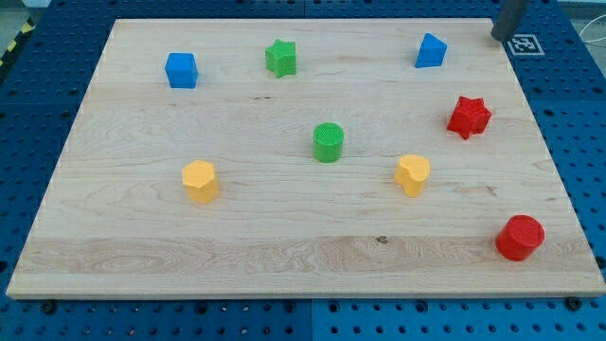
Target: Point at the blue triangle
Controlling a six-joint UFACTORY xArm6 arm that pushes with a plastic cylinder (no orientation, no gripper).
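The blue triangle (430, 51) stands near the view's top right on the wooden board (284, 246). My tip (496, 38) shows at the view's top right corner, at the board's edge. It is to the right of the blue triangle and a little above it, with a clear gap between them. It touches no block.
A blue cube (181, 70) and a green star (280, 58) stand at the top left. A green cylinder (328, 142) is in the middle. A yellow hexagon (200, 181), a yellow heart (412, 174), a red star (469, 116) and a red cylinder (520, 237) are spread below. A marker tag (524, 44) lies by the tip.
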